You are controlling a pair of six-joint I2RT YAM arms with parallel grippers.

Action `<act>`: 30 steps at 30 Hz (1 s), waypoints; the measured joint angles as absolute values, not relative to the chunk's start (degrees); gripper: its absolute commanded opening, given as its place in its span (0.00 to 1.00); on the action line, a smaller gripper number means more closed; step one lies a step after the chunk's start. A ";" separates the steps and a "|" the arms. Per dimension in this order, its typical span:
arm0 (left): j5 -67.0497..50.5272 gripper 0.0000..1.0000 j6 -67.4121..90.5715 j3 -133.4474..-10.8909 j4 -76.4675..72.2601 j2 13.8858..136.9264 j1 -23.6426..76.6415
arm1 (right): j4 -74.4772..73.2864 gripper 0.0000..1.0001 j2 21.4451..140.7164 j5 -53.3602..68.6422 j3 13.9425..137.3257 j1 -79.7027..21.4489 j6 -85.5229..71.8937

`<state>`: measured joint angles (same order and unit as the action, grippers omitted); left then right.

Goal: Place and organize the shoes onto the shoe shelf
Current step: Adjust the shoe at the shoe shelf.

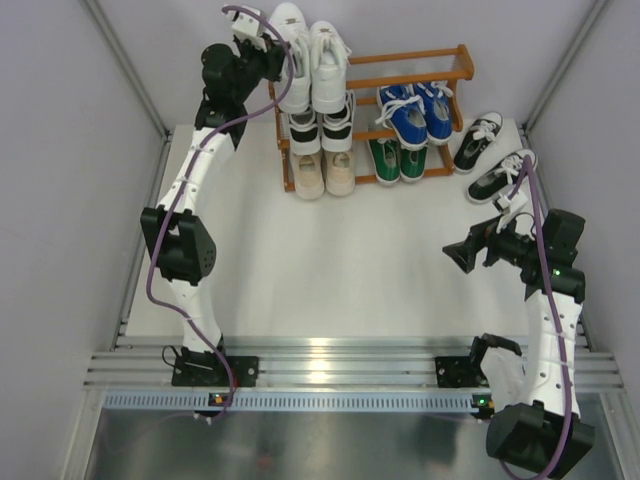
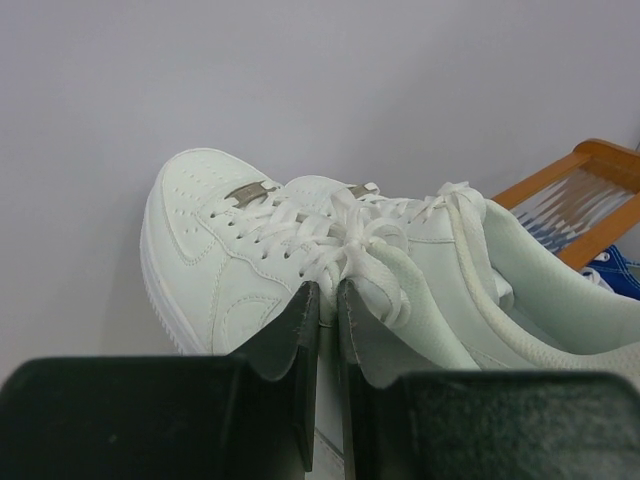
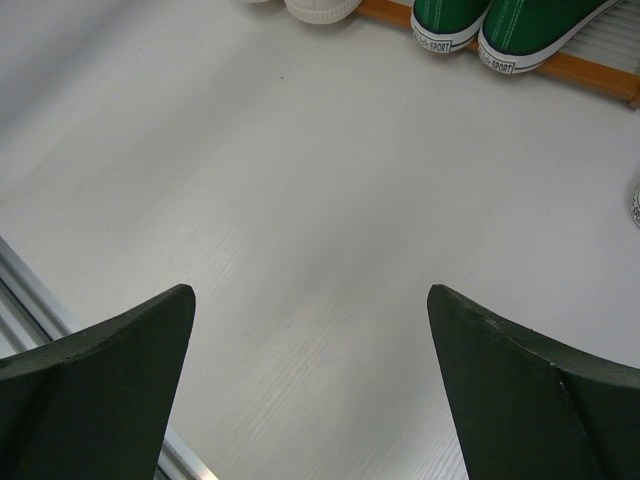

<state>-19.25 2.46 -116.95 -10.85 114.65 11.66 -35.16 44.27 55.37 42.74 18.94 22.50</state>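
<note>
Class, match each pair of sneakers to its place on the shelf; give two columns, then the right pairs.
Sneakers:
1 white sneakers
2 blue sneakers
3 green sneakers
4 beige sneakers

Places on the shoe shelf:
a bottom tier, left
b middle tier, right
c top tier
d bottom tier, right

Pairs: 1-c, 2-b, 3-d, 4-a
</note>
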 measured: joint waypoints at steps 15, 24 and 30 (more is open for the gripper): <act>-15.40 0.29 6.07 -109.49 -18.61 112.29 11.40 | -35.16 0.99 44.27 55.40 42.74 18.96 22.50; -13.43 0.48 8.32 -108.18 -18.33 111.63 11.29 | -35.16 0.99 44.27 55.40 42.74 19.27 22.50; -12.56 0.55 9.72 -108.09 -17.76 111.13 11.22 | -35.16 0.99 44.27 55.42 42.74 19.31 22.50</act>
<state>-12.56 9.72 -108.09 -17.76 111.13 11.22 -35.16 44.27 55.42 42.74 19.31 22.50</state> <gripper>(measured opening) 0.525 0.993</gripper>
